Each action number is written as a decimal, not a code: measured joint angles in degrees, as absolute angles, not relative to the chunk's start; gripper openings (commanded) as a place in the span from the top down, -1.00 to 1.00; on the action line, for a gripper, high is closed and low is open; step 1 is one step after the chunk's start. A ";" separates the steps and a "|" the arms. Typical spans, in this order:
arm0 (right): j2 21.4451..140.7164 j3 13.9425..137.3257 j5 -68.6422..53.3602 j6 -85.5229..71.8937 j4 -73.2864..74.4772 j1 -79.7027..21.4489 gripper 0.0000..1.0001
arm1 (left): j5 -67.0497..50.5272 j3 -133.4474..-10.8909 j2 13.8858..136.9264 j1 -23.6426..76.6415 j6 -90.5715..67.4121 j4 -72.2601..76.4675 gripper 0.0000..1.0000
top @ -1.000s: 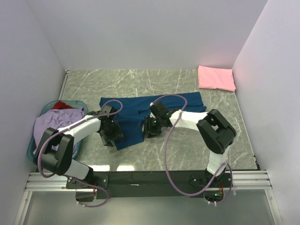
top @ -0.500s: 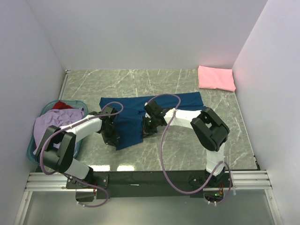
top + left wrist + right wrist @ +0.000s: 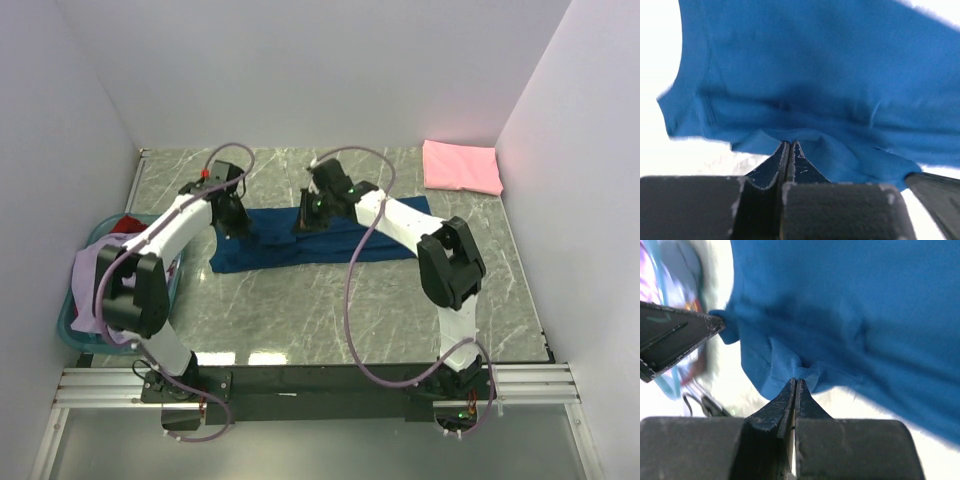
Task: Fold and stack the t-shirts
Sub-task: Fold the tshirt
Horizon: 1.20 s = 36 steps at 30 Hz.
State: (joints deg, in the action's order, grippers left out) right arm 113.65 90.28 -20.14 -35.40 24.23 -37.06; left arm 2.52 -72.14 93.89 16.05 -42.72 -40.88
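Gripping the navy t-shirt (image 3: 300,248) with left pincer (image 3: 789,145) and right pincer (image 3: 795,382) alike, both closed tight on cloth, over the marble bench (image 3: 330,310); pink t-shirt (image 3: 461,166) folded far right.

The top camera overlooks the counter (image 3: 400,300) from behind; both close wrist cameras seemingly face the same navy t-shirt (image 3: 290,250).

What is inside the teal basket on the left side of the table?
A lavender t-shirt fills the teal basket and spills over its rim, with a red t-shirt showing at the far end. Anything beneath them is covered.
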 measured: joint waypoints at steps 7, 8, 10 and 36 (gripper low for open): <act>121.71 99.04 -21.54 -34.39 23.86 -31.75 1.00 | 3.77 -83.53 104.55 13.58 -39.53 -39.99 0.99; 122.89 99.90 -21.76 -34.37 23.73 -31.20 1.00 | 3.79 -84.71 105.91 13.41 -39.18 -39.55 0.99; 125.19 101.65 -22.35 -34.20 23.64 -30.44 0.99 | 3.81 -86.54 107.77 13.13 -38.39 -38.81 0.99; 132.05 103.15 -26.17 -35.79 15.88 -27.68 0.87 | 1.19 -91.44 115.98 10.39 -34.15 -30.94 0.89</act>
State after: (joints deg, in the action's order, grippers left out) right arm 132.05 103.15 -26.17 -35.79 15.88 -27.68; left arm 1.19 -91.44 115.98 10.39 -34.15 -30.94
